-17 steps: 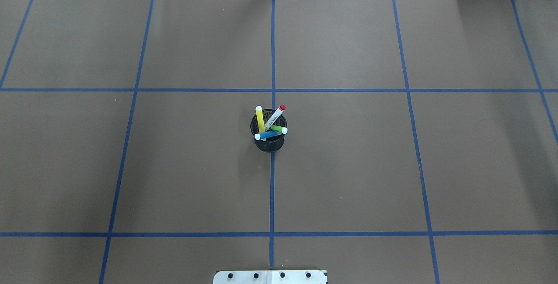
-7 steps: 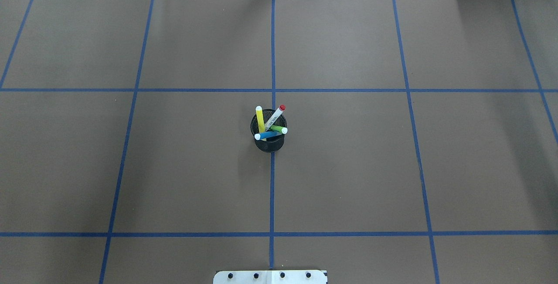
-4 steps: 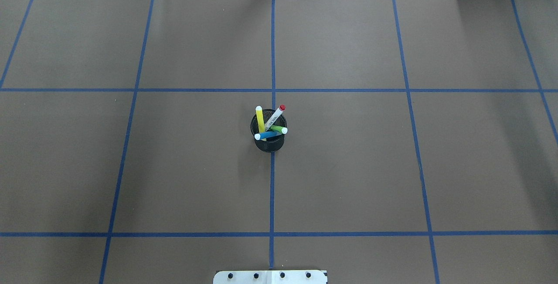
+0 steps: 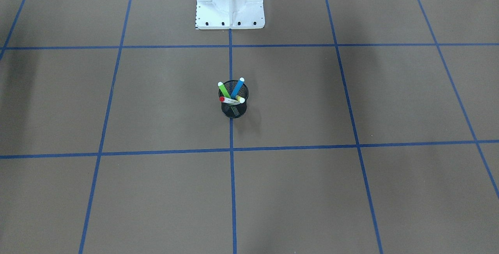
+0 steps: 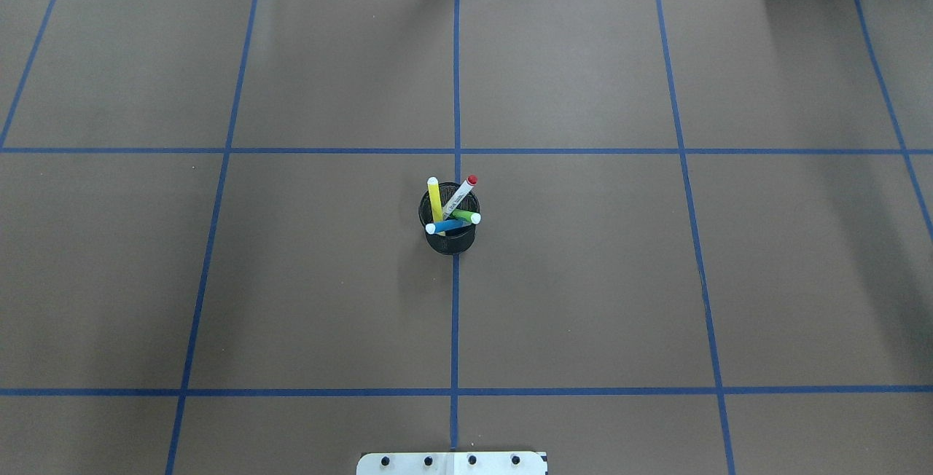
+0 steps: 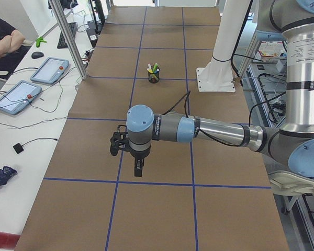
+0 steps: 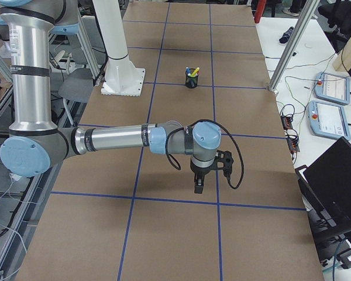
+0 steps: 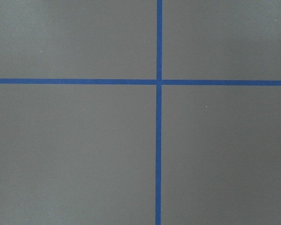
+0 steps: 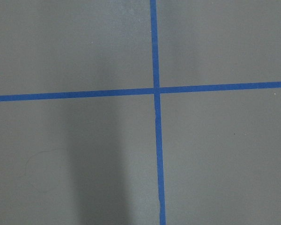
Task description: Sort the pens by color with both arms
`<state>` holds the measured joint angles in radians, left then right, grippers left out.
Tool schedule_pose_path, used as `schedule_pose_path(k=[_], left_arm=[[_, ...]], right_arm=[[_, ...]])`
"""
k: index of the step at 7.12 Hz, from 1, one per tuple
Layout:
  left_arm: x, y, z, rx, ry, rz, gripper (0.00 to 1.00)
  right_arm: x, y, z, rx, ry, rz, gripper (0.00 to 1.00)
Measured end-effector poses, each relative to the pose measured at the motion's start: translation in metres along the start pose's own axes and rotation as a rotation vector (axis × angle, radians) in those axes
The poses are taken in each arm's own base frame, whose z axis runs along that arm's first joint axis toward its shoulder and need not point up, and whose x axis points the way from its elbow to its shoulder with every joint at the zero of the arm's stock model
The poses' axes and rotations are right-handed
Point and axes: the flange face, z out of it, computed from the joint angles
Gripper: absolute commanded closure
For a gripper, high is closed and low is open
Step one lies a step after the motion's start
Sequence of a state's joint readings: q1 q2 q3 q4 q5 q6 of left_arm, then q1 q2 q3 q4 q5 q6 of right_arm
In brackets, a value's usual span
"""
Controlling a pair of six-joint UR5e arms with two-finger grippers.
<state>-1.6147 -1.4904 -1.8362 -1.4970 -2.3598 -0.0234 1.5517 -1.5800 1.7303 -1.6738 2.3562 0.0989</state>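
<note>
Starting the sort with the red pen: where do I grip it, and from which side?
I'd grip the red pen on its white barrel just under the cap, coming down from above. That end sticks out past the cup rim, leaning outward, clear of the yellow pen.

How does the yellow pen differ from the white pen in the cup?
Colour: the yellow pen has a yellow barrel and a pale tip, while the white pen has a white printed barrel and a red tip. Lean: seen from overhead, the yellow pen tilts slightly to the robot's left, and the white pen tilts more strongly to its right. Both stand in the black cup with their tops above its rim, leaning away from the robot.
</note>
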Motion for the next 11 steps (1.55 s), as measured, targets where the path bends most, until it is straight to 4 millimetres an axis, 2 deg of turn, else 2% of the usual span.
schedule_pose_path(k=[1, 2, 3, 5, 7, 9, 11], left_arm=[[0.011, -0.008, -0.006, 0.017, 0.006, 0.017, 0.0], [0.03, -0.019, -0.01, 0.025, 0.011, 0.039, 0.0], [0.056, -0.028, -0.005, 0.015, 0.016, 0.078, 0.0], [0.121, -0.051, 0.012, -0.013, 0.037, 0.165, 0.0], [0.199, -0.073, 0.031, -0.04, 0.064, 0.203, 0.0], [0.266, -0.084, 0.044, -0.061, 0.093, 0.195, 0.0], [0.322, -0.088, 0.052, -0.08, 0.118, 0.174, 0.0]], right_arm=[[-0.009, -0.006, -0.001, 0.003, -0.002, -0.004, 0.0], [-0.021, -0.014, -0.001, 0.003, -0.003, -0.02, 0.0], [-0.037, -0.023, -0.001, 0.002, -0.001, -0.047, 0.0], [-0.09, -0.051, -0.003, 0.014, 0.014, -0.142, 0.0], [-0.136, -0.065, 0.002, 0.013, 0.02, -0.219, 0.0], [-0.154, -0.068, 0.009, 0.003, 0.004, -0.238, 0.0], [-0.176, -0.066, 0.003, 0.014, -0.017, -0.212, 0.0]])
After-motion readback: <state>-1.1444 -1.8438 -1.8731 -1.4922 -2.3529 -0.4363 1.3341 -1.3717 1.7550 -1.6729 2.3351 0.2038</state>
